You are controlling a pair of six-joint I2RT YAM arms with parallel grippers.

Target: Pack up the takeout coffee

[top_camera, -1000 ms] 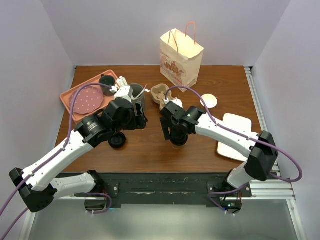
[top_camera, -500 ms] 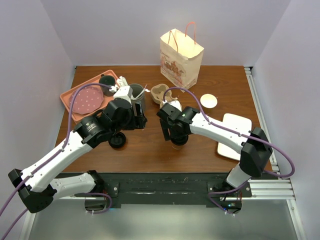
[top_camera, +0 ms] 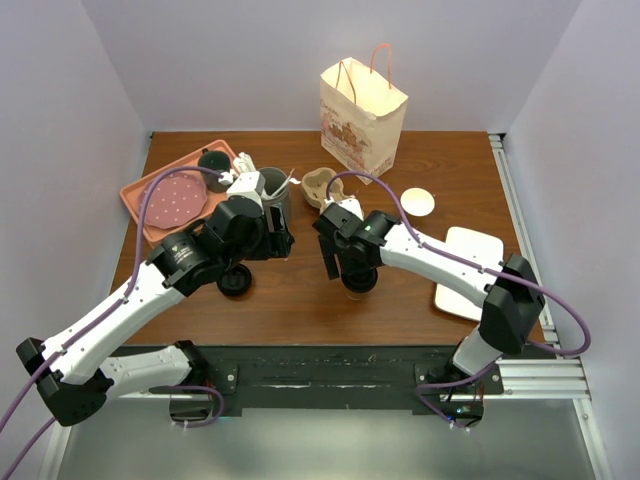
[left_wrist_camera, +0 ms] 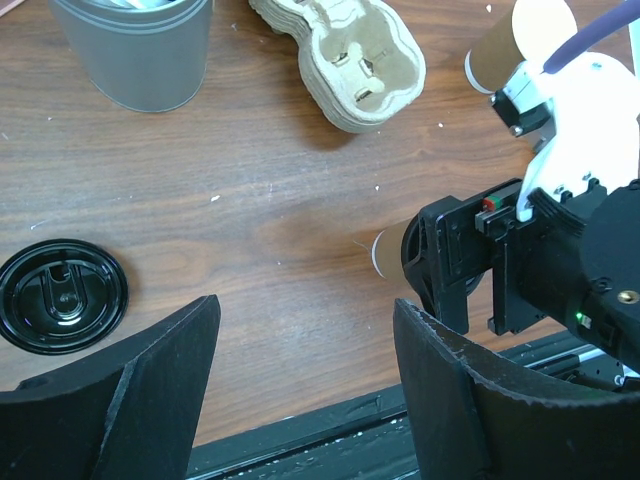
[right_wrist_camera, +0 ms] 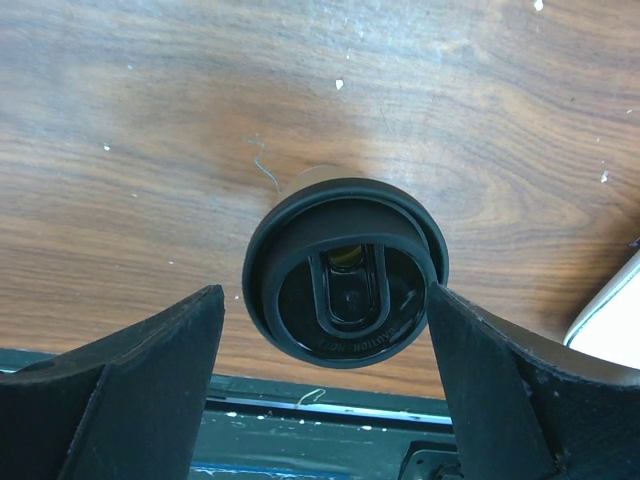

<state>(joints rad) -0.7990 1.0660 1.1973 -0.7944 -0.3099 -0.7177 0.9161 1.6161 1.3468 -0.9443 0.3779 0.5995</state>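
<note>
— Takeout coffee (right_wrist_camera: 345, 275), where was it standing when you looked?

— It stood upright on the wooden table (top_camera: 420, 160), near the front edge and about in the middle between the two arms. A black lid was on it, and I could see a little of its tan side under the lid.

— And the right gripper (right_wrist_camera: 322, 292)?

— It was directly above the cup, pointing down. Its jaws stood wide, one on each side of the lid. On one side I saw a clear gap. On the other side the finger was very close to the rim, and I could not tell if it touched. The cup was not squeezed.

— What about the left gripper (left_wrist_camera: 305, 308)?

— It was spread wide too, with nothing between the fingers. It hung over the bare wood, at about 10 o'clock from the cup.

— What else was around?

— The cardboard cup carrier (left_wrist_camera: 350, 60) lay at about 11 o'clock from the cup, apart from it. A grey tumbler (left_wrist_camera: 135, 55) stood left of the carrier. A loose black lid (left_wrist_camera: 60, 295) lay flat at 9 o'clock, a white plate (top_camera: 470, 265) at 3 o'clock, and a paper bag (top_camera: 362, 115) stood far back at 12 o'clock.
</note>
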